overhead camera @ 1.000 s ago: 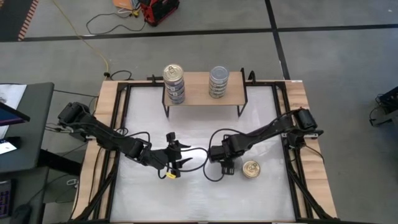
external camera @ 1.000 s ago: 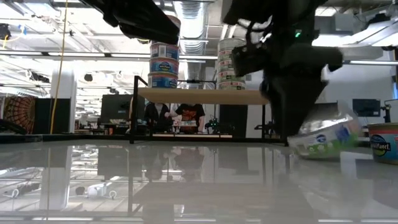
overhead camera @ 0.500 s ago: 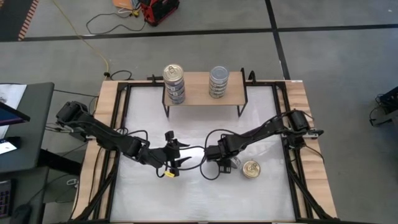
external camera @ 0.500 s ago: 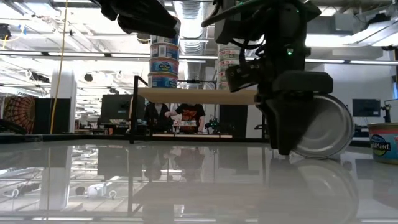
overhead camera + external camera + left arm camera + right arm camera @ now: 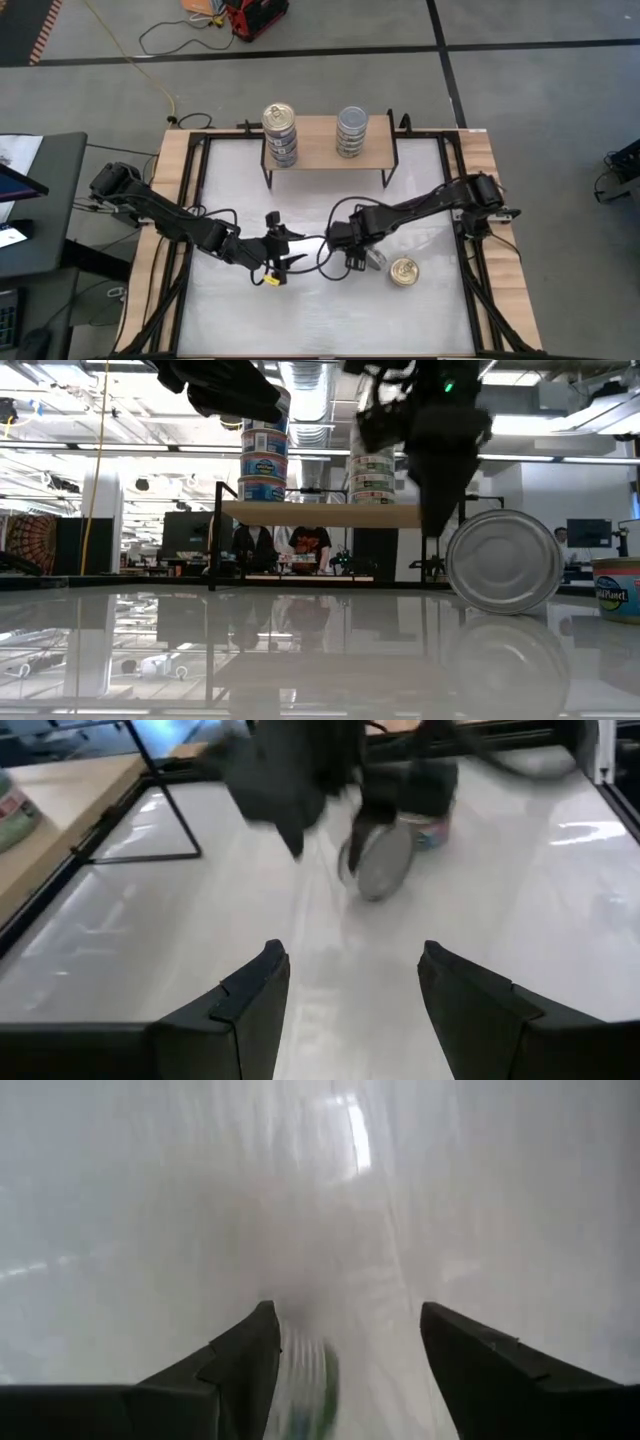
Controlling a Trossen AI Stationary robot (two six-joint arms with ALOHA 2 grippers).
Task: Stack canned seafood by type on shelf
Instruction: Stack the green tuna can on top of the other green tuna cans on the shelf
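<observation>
One silver tin (image 5: 375, 260) stands on its edge on the white table, its flat face (image 5: 503, 560) turned to the near side; it also shows in the left wrist view (image 5: 385, 860). My right gripper (image 5: 354, 261) (image 5: 438, 510) (image 5: 345, 1330) is open, close by the tin's left side and raised. A gold-topped tin (image 5: 403, 271) (image 5: 615, 588) sits upright to the right. The shelf (image 5: 320, 155) carries a gold-topped stack (image 5: 280, 133) and a silver-topped stack (image 5: 351, 130). My left gripper (image 5: 283, 252) (image 5: 345, 970) waits open at mid-table. My right gripper stands open right beside the tin on edge (image 5: 460, 540), fingers pointing down. Whether a finger touches the tin's side wall, I cannot tell.
The shelf's thin black legs (image 5: 267, 178) stand near the table's far edge. A black frame and wooden border (image 5: 180, 190) run around the table. Cables (image 5: 325, 262) lie between the two grippers. People show in the room beyond (image 5: 300, 545).
My right gripper pushed the tilted silver tin up onto its edge on the table, then drew away up and toward the table's left. The tin now stands alone on its rim. The upright gold-topped tin has stayed in place.
</observation>
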